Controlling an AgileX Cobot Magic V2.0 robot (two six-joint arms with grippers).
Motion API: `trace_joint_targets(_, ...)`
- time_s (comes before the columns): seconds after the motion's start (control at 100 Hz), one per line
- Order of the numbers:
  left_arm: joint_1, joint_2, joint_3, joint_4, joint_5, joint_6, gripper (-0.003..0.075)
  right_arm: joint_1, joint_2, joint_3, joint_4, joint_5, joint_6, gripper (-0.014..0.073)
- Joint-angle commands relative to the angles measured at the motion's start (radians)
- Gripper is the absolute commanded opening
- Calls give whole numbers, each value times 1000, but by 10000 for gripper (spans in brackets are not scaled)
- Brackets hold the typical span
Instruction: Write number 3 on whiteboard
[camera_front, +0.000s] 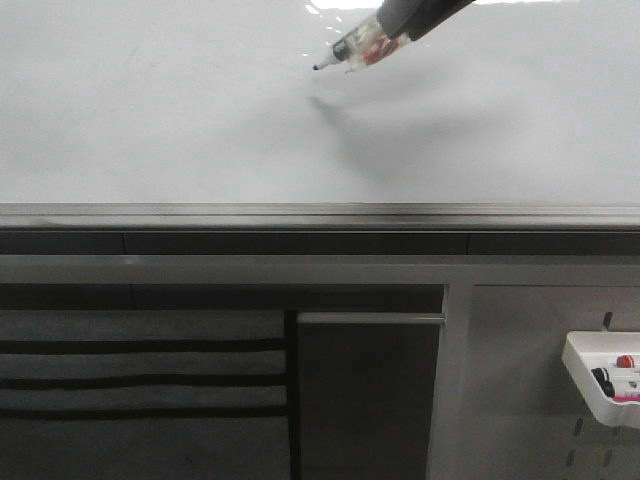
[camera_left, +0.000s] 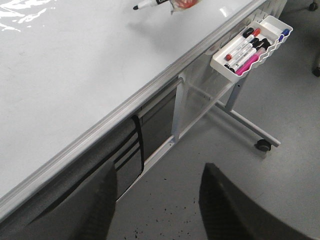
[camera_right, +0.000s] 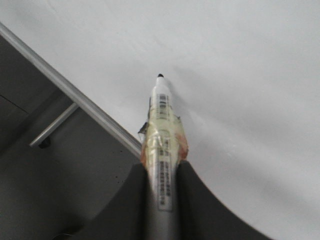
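Observation:
The whiteboard (camera_front: 150, 110) fills the upper front view, glossy and blank, with a grey rail (camera_front: 300, 215) along its lower edge; no number 3 shows on it. My right gripper (camera_front: 405, 25) comes in at the top right, shut on a white marker (camera_front: 345, 50) wrapped in tape, black tip pointing left and held just off the board above its shadow. In the right wrist view the gripper (camera_right: 161, 172) grips the marker (camera_right: 161, 125) over the board (camera_right: 240, 75). My left gripper (camera_left: 157, 200) is open and empty over the floor, below the board (camera_left: 75, 65). The marker tip (camera_left: 145, 5) shows there too.
A white tray (camera_front: 590, 380) of markers hangs on the grey pegboard panel (camera_front: 520, 360) at the lower right; it also shows in the left wrist view (camera_left: 270, 25). Below the rail are a grey frame and, in the left wrist view, the stand's legs with a caster (camera_left: 262, 145).

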Motion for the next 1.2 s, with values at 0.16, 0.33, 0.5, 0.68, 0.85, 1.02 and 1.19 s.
trace_joint_targets(0.16,6,-10,-26,-63,-36,-9,349,-15,-1,-42,-42,-105,-1,-39)
trace_joint_targets(0.33,6,-10,-26,-59,-47,-9,349,-81,-11,-43,-42,-32,9,-39)
trace_joint_targets(0.5,6,-10,-26,-48,-51,-9,349,-107,-12,-43,-29,81,9,-39)
trace_joint_targets(0.68,6,-10,-26,-48,-60,-9,349,-39,51,-38,-8,-13,9,-39)
trace_joint_targets(0.85,6,-10,-26,-41,-60,-9,349,-41,74,-56,-14,-51,9,-39)
trace_joint_targets(1.02,6,-10,-26,-39,-60,-9,349,-105,58,-61,-35,148,9,-39)
trace_joint_targets(1.19,6,-10,-26,-37,-60,-9,349,-83,60,-27,3,145,9,-39)
